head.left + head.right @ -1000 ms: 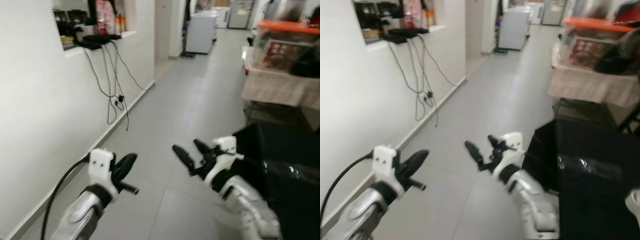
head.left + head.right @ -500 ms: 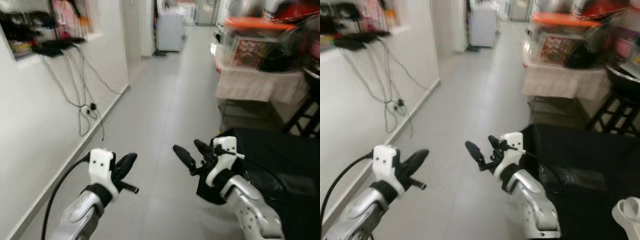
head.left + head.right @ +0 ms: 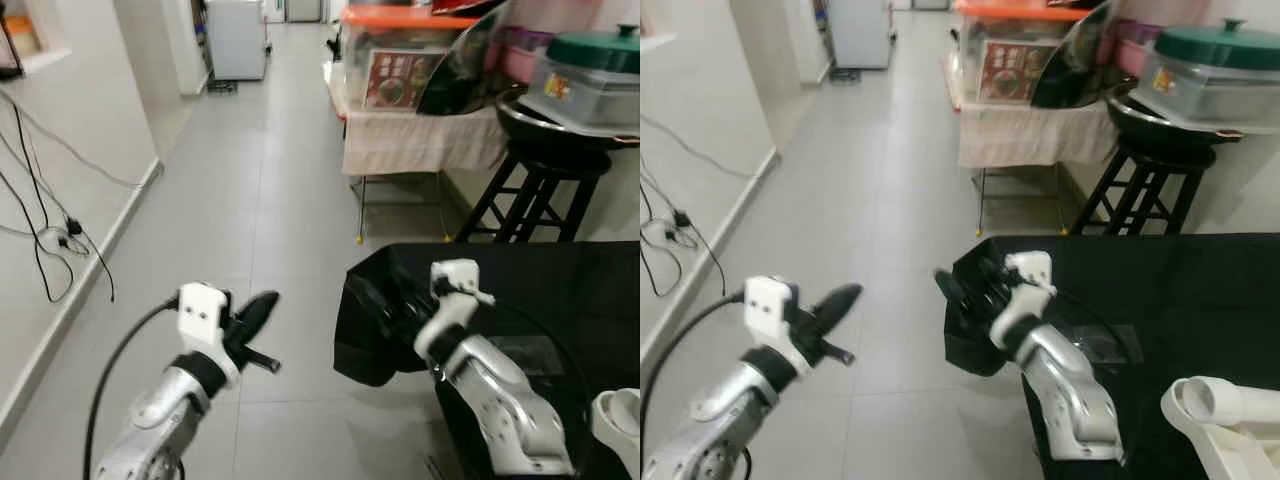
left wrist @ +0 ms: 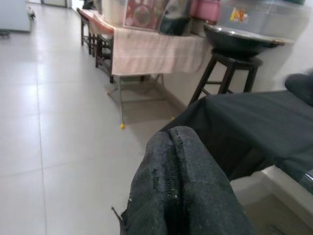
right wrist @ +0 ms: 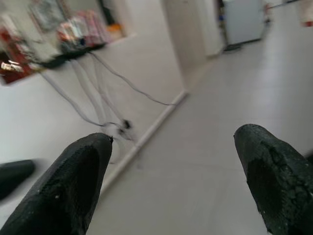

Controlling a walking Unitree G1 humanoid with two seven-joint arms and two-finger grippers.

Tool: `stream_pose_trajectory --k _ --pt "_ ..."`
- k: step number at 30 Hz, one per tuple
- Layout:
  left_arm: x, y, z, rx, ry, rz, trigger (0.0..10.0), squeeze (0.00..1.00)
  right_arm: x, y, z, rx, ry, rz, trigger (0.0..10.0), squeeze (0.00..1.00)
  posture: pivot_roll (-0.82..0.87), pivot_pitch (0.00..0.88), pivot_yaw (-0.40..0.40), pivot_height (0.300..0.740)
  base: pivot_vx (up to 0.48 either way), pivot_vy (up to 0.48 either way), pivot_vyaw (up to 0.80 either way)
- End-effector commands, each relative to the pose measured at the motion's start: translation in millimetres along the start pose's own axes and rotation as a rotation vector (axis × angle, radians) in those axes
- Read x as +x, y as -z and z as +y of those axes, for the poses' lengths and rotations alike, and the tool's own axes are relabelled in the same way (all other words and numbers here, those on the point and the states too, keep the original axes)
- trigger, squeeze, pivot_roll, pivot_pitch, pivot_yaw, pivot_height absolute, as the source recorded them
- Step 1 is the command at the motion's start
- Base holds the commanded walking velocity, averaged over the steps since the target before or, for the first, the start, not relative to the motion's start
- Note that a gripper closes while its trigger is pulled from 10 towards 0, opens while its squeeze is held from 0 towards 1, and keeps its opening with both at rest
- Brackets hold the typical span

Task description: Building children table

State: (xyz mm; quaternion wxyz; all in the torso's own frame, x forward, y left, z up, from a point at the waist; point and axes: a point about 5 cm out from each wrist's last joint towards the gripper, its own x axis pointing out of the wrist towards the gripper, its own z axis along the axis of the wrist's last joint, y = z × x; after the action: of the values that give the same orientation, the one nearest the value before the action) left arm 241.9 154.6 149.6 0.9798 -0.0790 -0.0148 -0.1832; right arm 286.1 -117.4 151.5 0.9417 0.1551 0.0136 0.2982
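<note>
Table parts, white w/ a round tube end, lie on the black cloth, at its near right corner. My right pincer hovers over that cloth's left corner, fingers spread wide, nothing held. Left pincer, off the cloth's left over floor, pressed closed, empty. Best bet imo: face the cloth squarely, halt, then reach right for the tube.

Both silver arms are reaching forward at about waist height. The left pincer is hanging over the floor, left of the black-draped counter, its two black fingers pressing flat together. The right pincer is hovering at that counter's far-left corner, its fingers spreading wide apart.
</note>
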Motion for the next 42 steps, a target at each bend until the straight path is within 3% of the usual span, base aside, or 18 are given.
stream_pose_trajectory --k 1,42 --pt "2.3 -2.6 -6.3 -0.008 0.032 -0.012 10.0 0.00 -8.3 0.3 -11.4 0.000 0.050 0.012 10.0 0.00 -0.01 0.000 -0.050 0.740 0.000 0.000 -0.80" --pt "4.0 -3.3 -6.7 -0.023 0.034 -0.019 10.0 0.00 -8.1 -0.6 -14.8 0.017 0.052 0.012 10.0 0.00 -0.01 0.000 -0.053 0.740 0.000 0.000 -0.80"
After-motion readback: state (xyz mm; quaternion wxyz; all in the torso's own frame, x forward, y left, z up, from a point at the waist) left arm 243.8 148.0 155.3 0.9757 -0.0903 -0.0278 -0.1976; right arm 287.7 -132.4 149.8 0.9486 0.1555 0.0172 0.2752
